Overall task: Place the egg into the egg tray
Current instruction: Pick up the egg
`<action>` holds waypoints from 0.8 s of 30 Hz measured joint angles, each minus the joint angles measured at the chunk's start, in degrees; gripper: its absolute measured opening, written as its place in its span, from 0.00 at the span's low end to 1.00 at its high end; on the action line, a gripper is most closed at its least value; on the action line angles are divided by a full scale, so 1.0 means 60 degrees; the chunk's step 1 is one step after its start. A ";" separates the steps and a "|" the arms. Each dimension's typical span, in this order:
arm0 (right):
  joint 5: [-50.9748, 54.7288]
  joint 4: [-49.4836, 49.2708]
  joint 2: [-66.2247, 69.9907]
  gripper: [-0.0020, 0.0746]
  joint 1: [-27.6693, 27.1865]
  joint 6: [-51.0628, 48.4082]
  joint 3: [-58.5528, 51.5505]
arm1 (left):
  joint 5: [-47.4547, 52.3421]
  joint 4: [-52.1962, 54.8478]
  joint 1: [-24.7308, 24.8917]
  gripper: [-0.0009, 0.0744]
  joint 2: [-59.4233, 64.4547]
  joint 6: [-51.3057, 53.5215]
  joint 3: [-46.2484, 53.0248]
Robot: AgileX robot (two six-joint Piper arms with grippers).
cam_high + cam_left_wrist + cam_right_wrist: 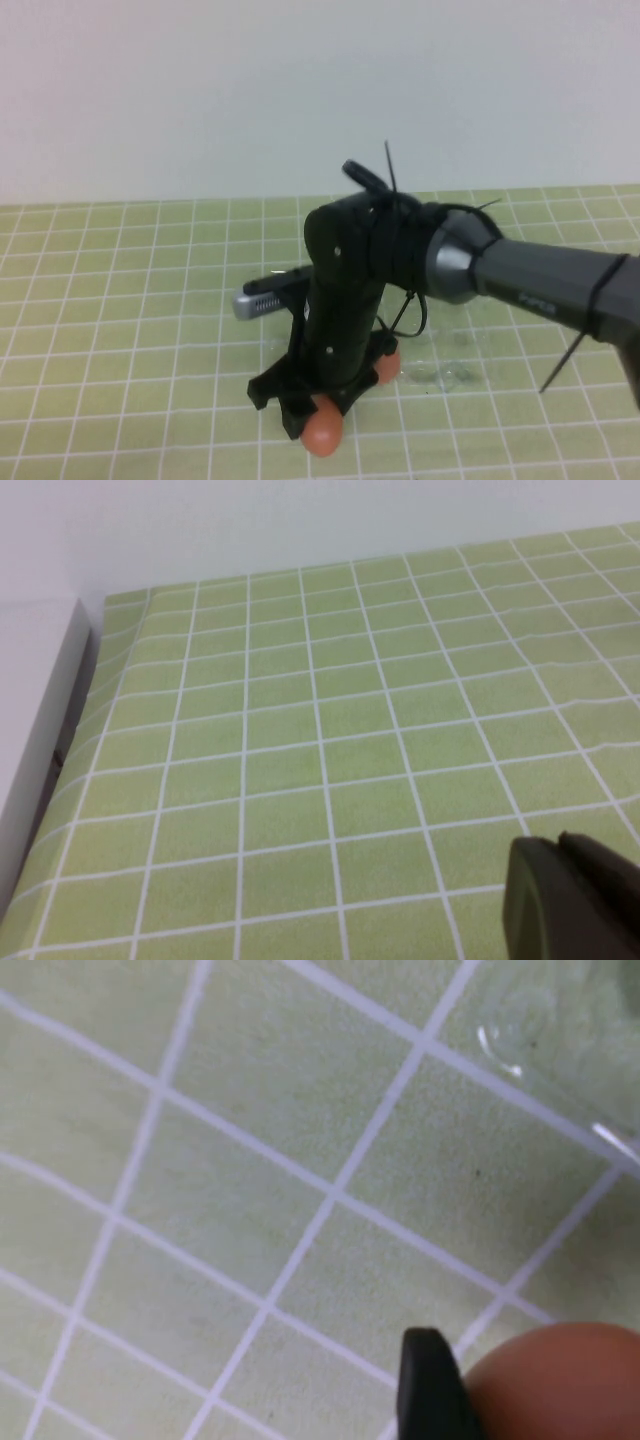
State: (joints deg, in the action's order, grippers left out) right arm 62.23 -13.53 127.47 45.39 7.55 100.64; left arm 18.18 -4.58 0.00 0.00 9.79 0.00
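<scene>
Green gridded mat: right gripper (318,425) at smooth oval egg (323,431) (left gripper (570,900) apart).

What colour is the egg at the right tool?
Reddish-brown egg at the right tool; high view shows it best.

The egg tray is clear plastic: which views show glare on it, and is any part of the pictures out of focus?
High view: the egg tray shows only as faint glints right of the right gripper, which is low over an egg. Right wrist view: bright streaks on the tray edge; the egg and finger are blurred. Left wrist view: no tray; the left gripper is soft, over the mat.
</scene>
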 joint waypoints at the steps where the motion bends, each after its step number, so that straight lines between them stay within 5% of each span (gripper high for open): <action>1: -0.0015 0.0047 -0.0153 0.54 0.0000 0.0000 0.0000 | 0.0000 0.0000 0.0000 0.01 0.0000 0.0000 0.0000; 16: -0.1442 0.1603 -0.3764 0.54 0.0016 -0.0015 -0.0218 | 0.0000 0.0000 0.0000 0.01 0.0000 0.0000 0.0000; 24: -0.6125 0.1691 -0.5449 0.54 0.0016 -0.0312 -0.3349 | 0.0000 0.0000 0.0000 0.01 0.0000 0.0000 0.0000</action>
State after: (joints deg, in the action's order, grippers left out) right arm 25.48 -3.39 94.78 45.48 5.67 80.55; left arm 18.18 -4.58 0.00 0.00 9.79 0.00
